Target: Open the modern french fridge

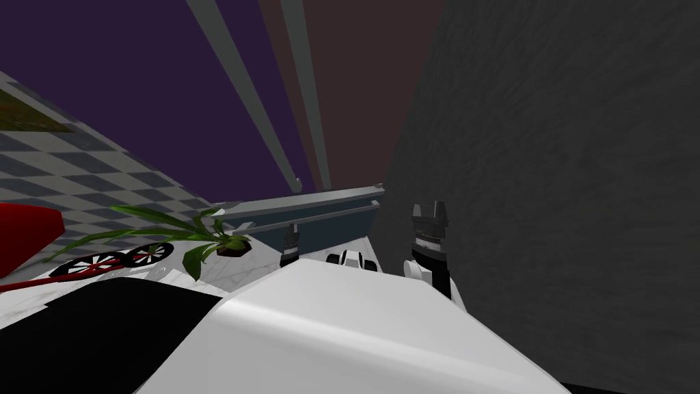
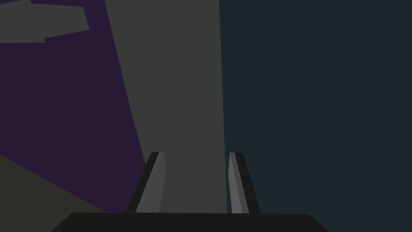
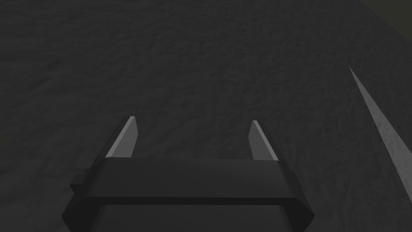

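The fridge front shows as dark purple (image 1: pixel 171 102) and brown panels with two long grey handle bars (image 1: pixel 304 89) slanting up it. Below them a shorter grey bar (image 1: pixel 307 220) crosses in front of a blue-grey panel (image 1: pixel 338 231). My left gripper (image 1: pixel 292 238) is at this shorter bar. In the left wrist view the grey bar (image 2: pixel 181 100) runs between the fingers, and the left gripper (image 2: pixel 197 155) is shut on its sides, with purple on one side and blue-grey on the other. My right gripper (image 1: pixel 429 208) stands open, close to a rough dark grey wall (image 3: pixel 201 60), holding nothing.
The dark grey wall (image 1: pixel 560 171) takes up the whole right side, close to my right arm. On the left are a potted plant (image 1: pixel 229 243), a red object (image 1: pixel 24 232), two spoked wheels (image 1: pixel 150 253) and a checkered wall (image 1: pixel 89 171).
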Tool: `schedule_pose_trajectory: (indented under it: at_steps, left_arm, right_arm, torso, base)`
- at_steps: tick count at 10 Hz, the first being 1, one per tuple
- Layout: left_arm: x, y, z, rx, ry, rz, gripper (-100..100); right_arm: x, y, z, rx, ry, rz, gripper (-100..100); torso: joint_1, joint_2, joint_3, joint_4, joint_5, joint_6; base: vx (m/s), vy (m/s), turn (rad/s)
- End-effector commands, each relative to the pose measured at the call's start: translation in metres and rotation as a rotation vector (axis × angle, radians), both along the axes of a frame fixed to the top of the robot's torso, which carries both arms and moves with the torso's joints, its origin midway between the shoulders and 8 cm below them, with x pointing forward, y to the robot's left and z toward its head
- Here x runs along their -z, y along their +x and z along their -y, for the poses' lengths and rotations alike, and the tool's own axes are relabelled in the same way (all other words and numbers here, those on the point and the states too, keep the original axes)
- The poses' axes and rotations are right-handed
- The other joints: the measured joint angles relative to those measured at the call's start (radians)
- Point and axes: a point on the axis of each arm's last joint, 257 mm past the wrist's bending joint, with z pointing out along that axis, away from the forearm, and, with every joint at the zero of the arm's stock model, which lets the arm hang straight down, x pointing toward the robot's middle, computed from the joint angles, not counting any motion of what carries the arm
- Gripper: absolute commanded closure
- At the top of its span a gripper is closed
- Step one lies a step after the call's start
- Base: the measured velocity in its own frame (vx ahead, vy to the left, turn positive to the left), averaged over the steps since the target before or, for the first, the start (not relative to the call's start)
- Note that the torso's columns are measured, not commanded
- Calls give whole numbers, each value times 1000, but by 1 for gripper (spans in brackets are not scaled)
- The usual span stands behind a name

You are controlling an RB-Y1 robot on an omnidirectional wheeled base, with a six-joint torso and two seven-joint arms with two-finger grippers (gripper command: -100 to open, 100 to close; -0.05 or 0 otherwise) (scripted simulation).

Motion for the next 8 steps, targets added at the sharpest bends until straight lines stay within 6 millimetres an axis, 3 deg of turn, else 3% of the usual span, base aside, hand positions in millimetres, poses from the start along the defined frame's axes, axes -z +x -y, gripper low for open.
schedule_pose_trajectory:
  at_steps: [1,3,8]
  left_arm:
    - [-4,10,-10,3,-4,-15,100]
    - [-1,9,-4,1,-8,-22,100]
    - [-4,12,4,1,-9,-23,100]
  right_arm:
    - [0,0,0,0,0,0,0]
    - [0,0,0,0,0,0,0]
    - [0,0,0,0,0,0,0]
  torso:
    - [-2,0,0,0,-1,0]
    - [0,-6,-4,1,-2,2]
    - [-2,2,1,3,-3,0]
  base:
    - [-144,-116,38]
    - [-89,-45,10]
    - [-180,-33,-16]
